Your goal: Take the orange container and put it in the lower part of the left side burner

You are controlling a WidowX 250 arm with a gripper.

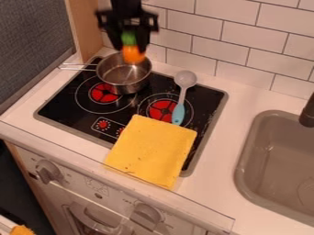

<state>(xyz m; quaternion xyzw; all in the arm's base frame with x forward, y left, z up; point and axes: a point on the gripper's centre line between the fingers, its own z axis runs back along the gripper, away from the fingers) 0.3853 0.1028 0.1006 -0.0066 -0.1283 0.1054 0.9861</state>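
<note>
The orange container, green at its upper end, is the thing to be set down, and its place looks to be the near part of the left side burner. Nearest, the yellow cloth lies over the stove's front edge and onto the counter; a release too far forward and to the right could leave the container tilted on its fold or edge. Beyond it, the spoon lies across the right burner, a lesser risk unless the arm swings wide. Farther back, the metal pot covers the far side of the left burner. This is the main danger: a low path could knock its rim, or an early release could drop the container inside. Farthest, the black gripper pinches the container by its green end, beside or above the pot's far rim; I cannot tell whether they touch.
</note>
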